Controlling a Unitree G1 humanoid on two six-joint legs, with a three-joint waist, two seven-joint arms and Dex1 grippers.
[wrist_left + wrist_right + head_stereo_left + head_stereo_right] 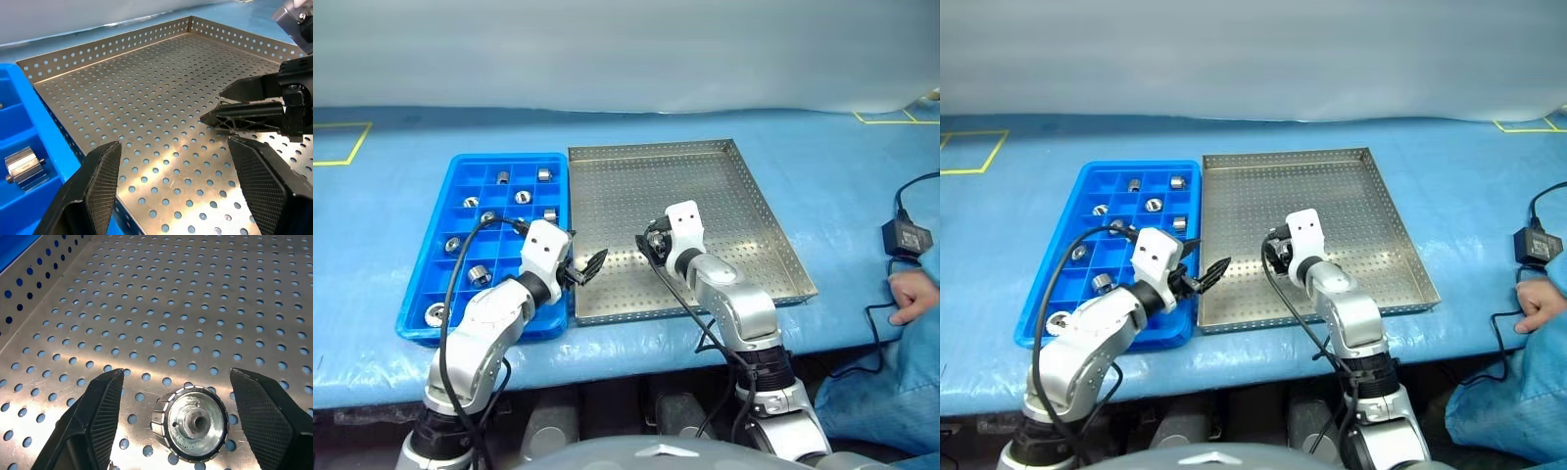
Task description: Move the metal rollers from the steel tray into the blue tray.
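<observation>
Nearest the head camera, two silver arms reach forward over the front edge of the worktop [636, 117], which is covered in blue sheeting. Left claw [588, 266] hangs over the seam where the blue tray [460, 162] meets the steel tray [773, 230], its fingers spread well apart and nothing between them. In the left wrist view those fingers [100, 178] frame bare perforated metal, with the tips of the other claw showing beyond them.

Right claw [651, 245] sits low over the front-left part of the steel tray. Its fingers [100, 406] are wide open and straddle one metal roller [191, 422], which lies on the perforated base with its central hole facing the wrist camera. Neither finger touches the roller; there is a clear gap on each side.

The other metal rollers [545, 175] already lie in the blue tray, scattered one to a compartment, mostly in the far and middle rows, with one [435, 313] near the front-left corner. One more [22, 165] shows in a compartment next to the steel tray's rim in the left wrist view.

The two trays sit side by side, long edges touching, blue on the left. At the right edge a person's hand [908, 297] rests on the worktop beside a black power adapter [907, 238] and its cable.
</observation>
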